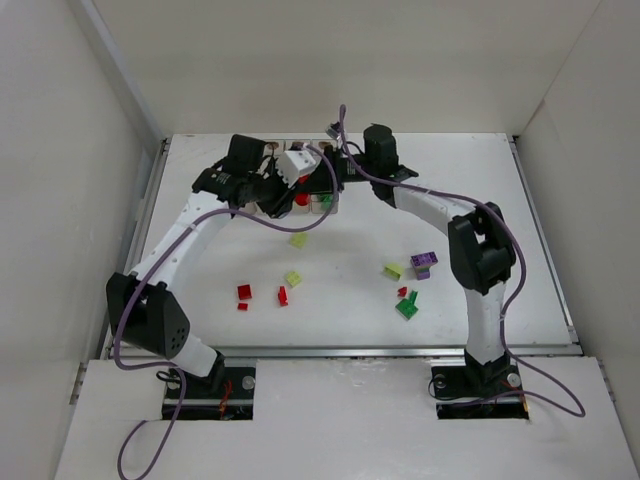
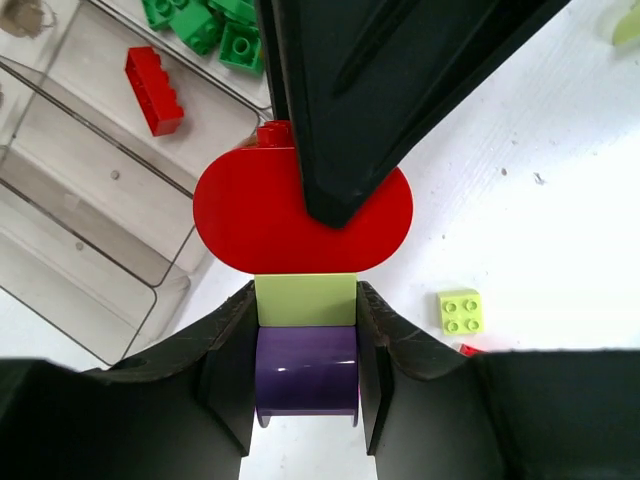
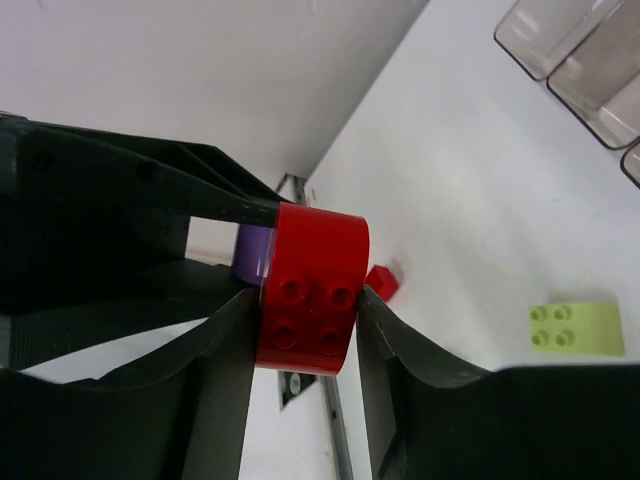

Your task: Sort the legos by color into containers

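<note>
While both arms meet at the back-centre of the table (image 1: 340,300), they share one small lego stack (image 1: 302,198): purple brick (image 2: 305,375), yellow-green brick (image 2: 305,305) next, red rounded piece (image 2: 250,220) at the far end.

- The left gripper (image 2: 305,292) has its fingers pressed onto the sides of the purple brick and yellow-green brick, pinching them.
- The right gripper (image 3: 306,300) comes in from the opposite side. Its fingers (image 3: 225,350) clamp the red rounded piece on both flanks, no gap visible on either side. The studs face the right wrist camera.
- The stack is held off the table, just beside the near end of the containers (image 2: 90,210). In the left wrist view the red rounded piece overlaps a bin corner; can't tell whether it touches.

The containers are clear bins in a row. One holds a red brick (image 2: 152,90); the neighbouring bin holds several green bricks (image 2: 205,25).

Loose legos lie on the table, nearer the arm bases and well apart from the bins:
- Left-centre: a loose yellow-green piece (image 1: 293,279), with one more closer to the bins, and small red pieces (image 1: 244,292).
- Right-centre: a purple piece (image 1: 423,260) just beside another yellow-green one, and a green piece (image 1: 407,307) with a tiny red one right next to it.
</note>
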`<state>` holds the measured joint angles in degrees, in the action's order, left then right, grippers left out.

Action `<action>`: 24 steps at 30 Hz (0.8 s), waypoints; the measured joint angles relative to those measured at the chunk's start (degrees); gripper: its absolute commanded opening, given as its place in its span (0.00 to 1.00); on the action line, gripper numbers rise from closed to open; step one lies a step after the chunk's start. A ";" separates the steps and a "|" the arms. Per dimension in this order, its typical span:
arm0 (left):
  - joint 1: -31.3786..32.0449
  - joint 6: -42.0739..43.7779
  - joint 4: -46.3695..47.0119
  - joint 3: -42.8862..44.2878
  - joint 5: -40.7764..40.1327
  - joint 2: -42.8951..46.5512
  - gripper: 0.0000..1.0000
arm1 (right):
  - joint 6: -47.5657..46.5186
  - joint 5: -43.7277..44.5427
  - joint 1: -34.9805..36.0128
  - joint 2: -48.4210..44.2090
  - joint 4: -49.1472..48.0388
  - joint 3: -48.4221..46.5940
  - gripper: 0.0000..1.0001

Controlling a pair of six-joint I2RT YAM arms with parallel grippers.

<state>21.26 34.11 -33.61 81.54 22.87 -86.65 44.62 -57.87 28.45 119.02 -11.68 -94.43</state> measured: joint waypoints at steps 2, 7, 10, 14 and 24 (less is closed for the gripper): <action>0.00 -0.63 0.63 0.00 -0.22 0.04 0.00 | 3.65 0.00 -0.37 0.11 -4.74 1.22 0.00; -1.03 -3.41 5.70 -1.03 0.61 0.07 0.00 | 11.37 1.49 -1.92 0.59 -13.77 3.58 0.00; -3.48 -4.61 8.57 -5.03 0.48 1.18 0.00 | 12.79 6.05 -1.88 0.79 -15.85 4.15 0.00; -8.83 -5.79 6.58 -10.32 -2.34 2.47 0.00 | 10.49 14.08 -3.02 4.70 -15.12 -2.29 0.00; -10.54 -6.16 6.47 -11.41 -3.37 1.97 0.00 | 4.70 30.36 -2.38 16.55 -5.38 -19.65 0.14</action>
<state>10.72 27.94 -27.14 70.13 19.51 -84.68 49.32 -27.51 26.06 135.57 -17.06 -114.08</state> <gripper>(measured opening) 0.333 0.440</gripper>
